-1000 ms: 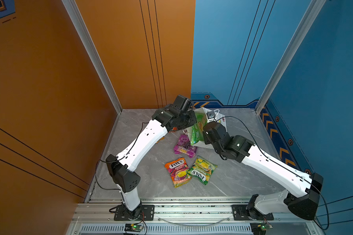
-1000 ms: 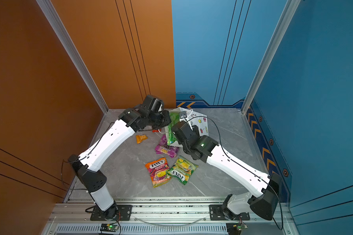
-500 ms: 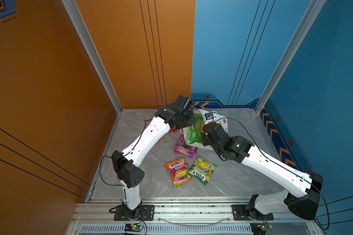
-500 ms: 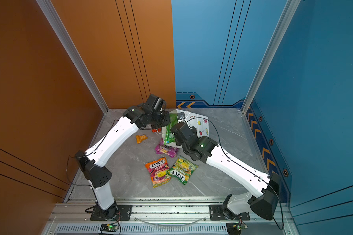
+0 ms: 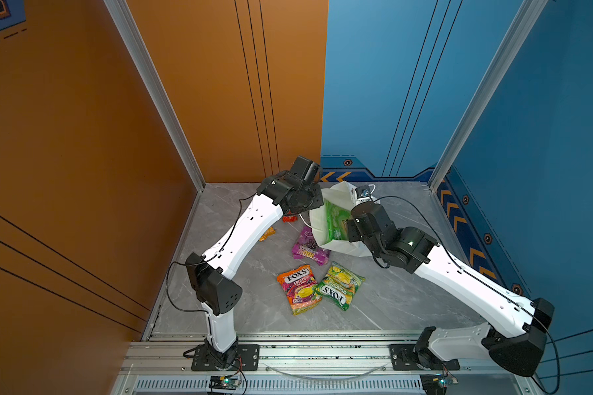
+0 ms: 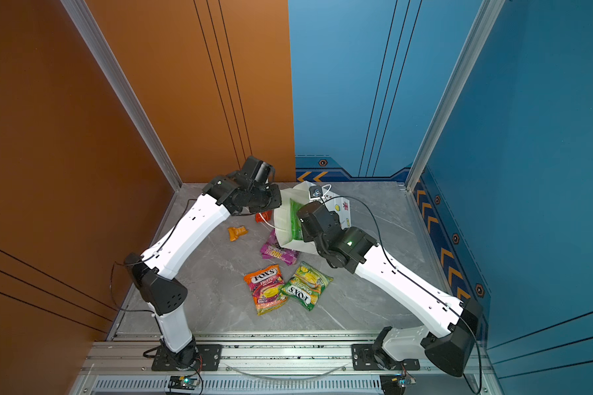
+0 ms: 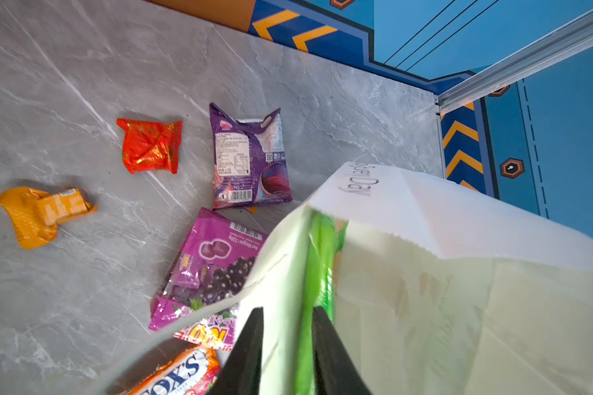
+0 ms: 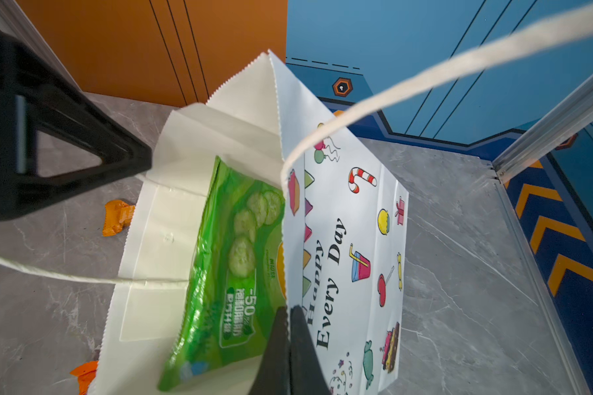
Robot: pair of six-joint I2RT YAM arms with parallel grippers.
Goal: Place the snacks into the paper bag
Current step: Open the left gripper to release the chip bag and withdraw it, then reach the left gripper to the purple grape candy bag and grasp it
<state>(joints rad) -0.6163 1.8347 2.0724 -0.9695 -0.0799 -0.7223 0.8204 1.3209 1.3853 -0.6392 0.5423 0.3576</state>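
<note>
Right wrist view: right jaws pinch the paper bag (image 8: 350, 239) rim.
Left jaws narrowly parted at its mouth, green chip bag (image 8: 233, 260) inside.

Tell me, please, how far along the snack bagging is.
Done: the green chip bag sits inside the paper bag. In hand: the right gripper pinches the bag's wall; the left gripper is open over the chips. Left out: two purple packets, two FOX'S bags, an orange packet, a red packet.

White paper bag (image 8: 356, 222) stands open, green chip bag (image 8: 233, 273) inside; purple packets (image 7: 250, 157), FOX'S bags (image 5: 298, 289), orange packet (image 7: 42, 212), red packet (image 7: 149, 145) on surface (image 5: 391, 294).
</note>
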